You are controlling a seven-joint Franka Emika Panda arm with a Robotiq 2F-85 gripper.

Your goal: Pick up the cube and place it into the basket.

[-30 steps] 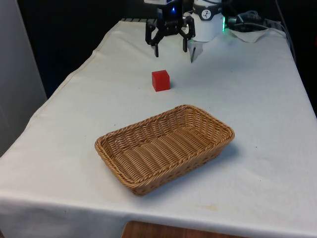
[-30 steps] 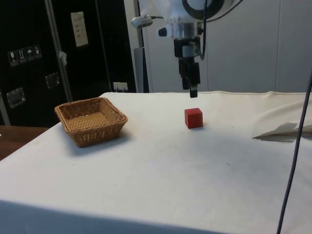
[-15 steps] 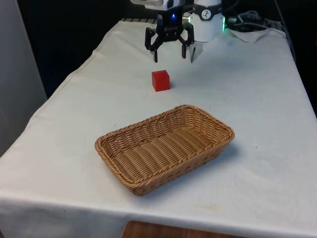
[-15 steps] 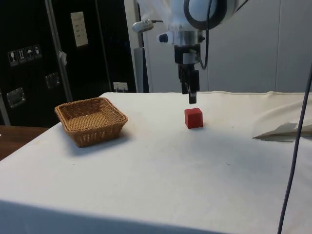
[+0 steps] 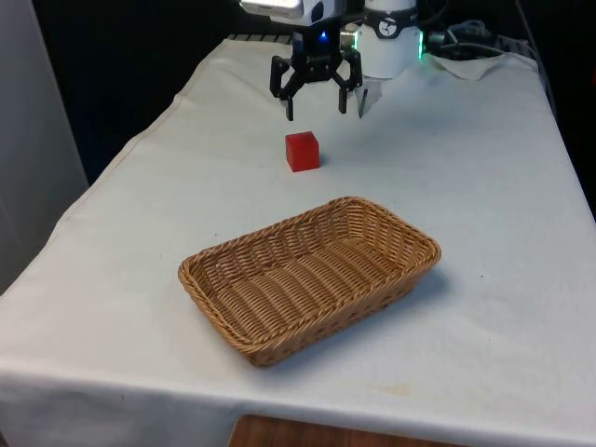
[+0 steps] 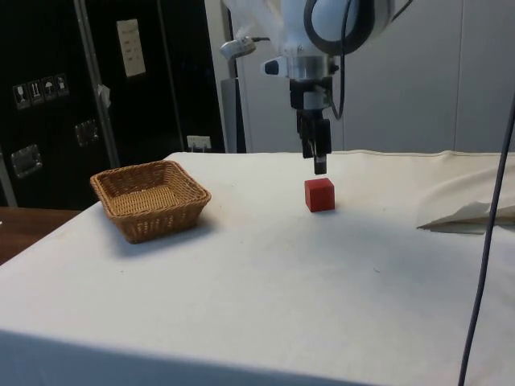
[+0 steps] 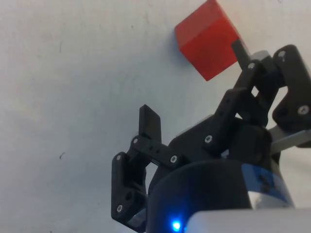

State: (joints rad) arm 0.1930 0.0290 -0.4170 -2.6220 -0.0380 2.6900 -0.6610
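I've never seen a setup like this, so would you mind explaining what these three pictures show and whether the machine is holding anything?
It is one white robot arm ending in a black two-finger claw. One picture looks across the table toward the robot, one looks from the table's side, and one comes from a camera on the wrist, looking down past the fingers. On the white cloth lie a red cube and a woven basket with nothing in it, well apart from each other. The claw is open and holds nothing: it hangs above the cloth just beyond the cube, not touching it. The job is to put the cube into the basket.
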